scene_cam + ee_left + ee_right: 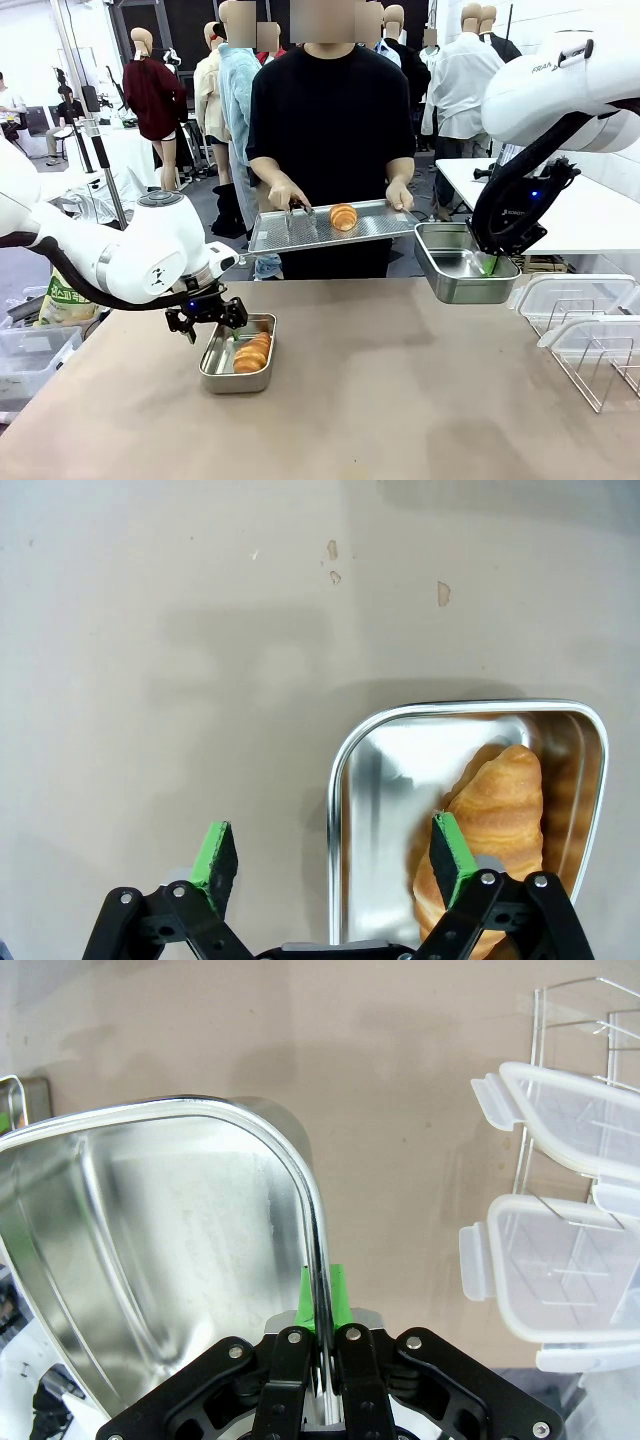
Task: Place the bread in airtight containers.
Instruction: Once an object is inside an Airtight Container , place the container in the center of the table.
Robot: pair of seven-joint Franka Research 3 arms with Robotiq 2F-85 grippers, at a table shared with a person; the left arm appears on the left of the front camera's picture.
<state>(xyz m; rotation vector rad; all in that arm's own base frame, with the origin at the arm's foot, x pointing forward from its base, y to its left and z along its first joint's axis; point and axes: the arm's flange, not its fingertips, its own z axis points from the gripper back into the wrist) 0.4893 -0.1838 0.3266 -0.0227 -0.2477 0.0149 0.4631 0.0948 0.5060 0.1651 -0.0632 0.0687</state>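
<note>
One bread roll (252, 352) lies in a steel container (216, 364) on the table's left. My left gripper (212, 322) hovers open just above that tin's far-left end. In the left wrist view this gripper (333, 855) straddles the tin's rim (338, 780), one green pad over the table and the other by the bread (497, 810). My right gripper (489, 264) is shut on the wall of a second, empty container (455, 268), held in the air at the right. Its pads (322, 1295) pinch the rim of that tin (150, 1240). Another roll (343, 216) lies on the tray.
A person at the far side holds a flat perforated steel tray (385, 218) with both hands, tongs (300, 210) resting on it. Clear lids with white rims (560, 300) stand in a wire rack at the table's right edge (560, 1270). Bare tabletop lies between the tins.
</note>
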